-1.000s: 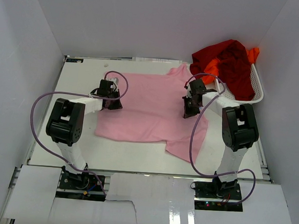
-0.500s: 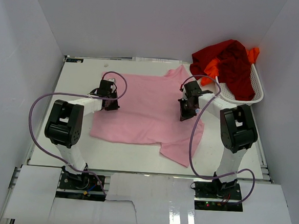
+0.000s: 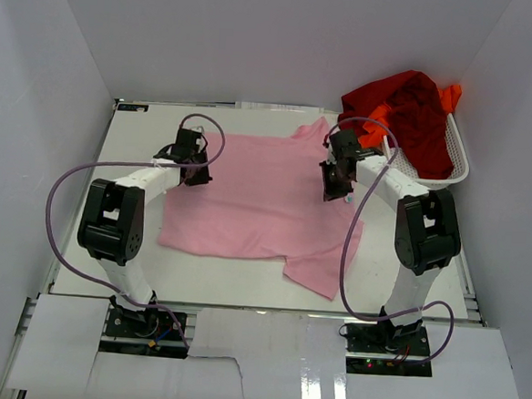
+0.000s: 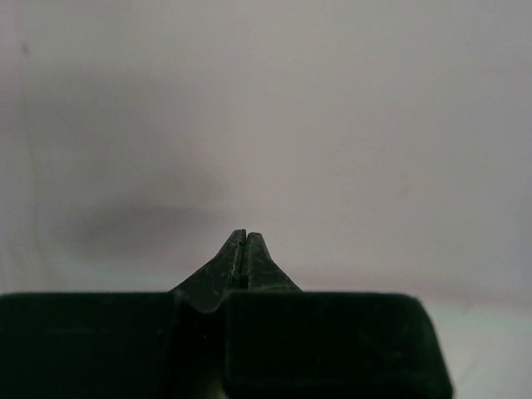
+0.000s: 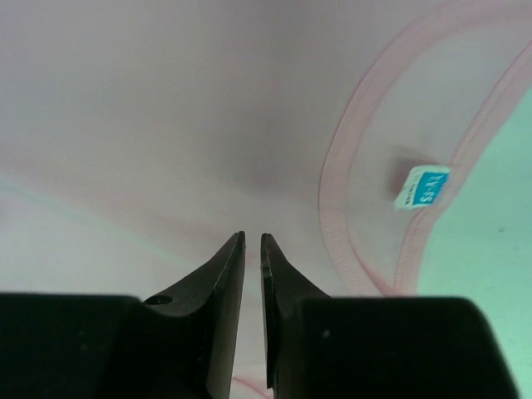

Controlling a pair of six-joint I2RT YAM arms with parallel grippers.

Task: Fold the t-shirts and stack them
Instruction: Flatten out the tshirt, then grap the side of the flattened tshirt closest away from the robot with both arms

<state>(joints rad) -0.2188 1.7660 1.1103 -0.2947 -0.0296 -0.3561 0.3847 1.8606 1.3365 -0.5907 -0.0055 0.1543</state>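
White table top (image 3: pixel 97 261) carries the work. Both arm bases sit at its near edge, each trailing a purple cable (image 3: pixel 62 194).

Light pink t-shirt (image 3: pixel 257 203): spread flat across the middle of the table and unfolded, with minor wrinkling. One sleeve (image 3: pixel 320 272) points toward the near right, the other toward the far edge.

Left gripper (image 4: pixel 243 239): positioned at the shirt's left edge, toward its far corner. The fingers are pressed together tip to tip with no gap. The wrist view shows no cloth standing between the tips. Whether a thin fold is pinched cannot be determined.

Right gripper (image 5: pixel 252 241): positioned over the shirt's right side, just beside the collar (image 5: pixel 331 191). The fingers are parted by a narrow slit, with nothing between them and nothing held. A blue size label (image 5: pixel 422 187) shows inside the neck opening, to the right of the fingertips.

White mesh basket (image 3: pixel 458 165): stands at the far right corner of the table. A dark red t-shirt (image 3: pixel 409 109) is heaped in it, crumpled and rising above the rim. A bright orange t-shirt (image 3: pixel 450 96) shows from under the red one at the far side and at the near left of the heap.
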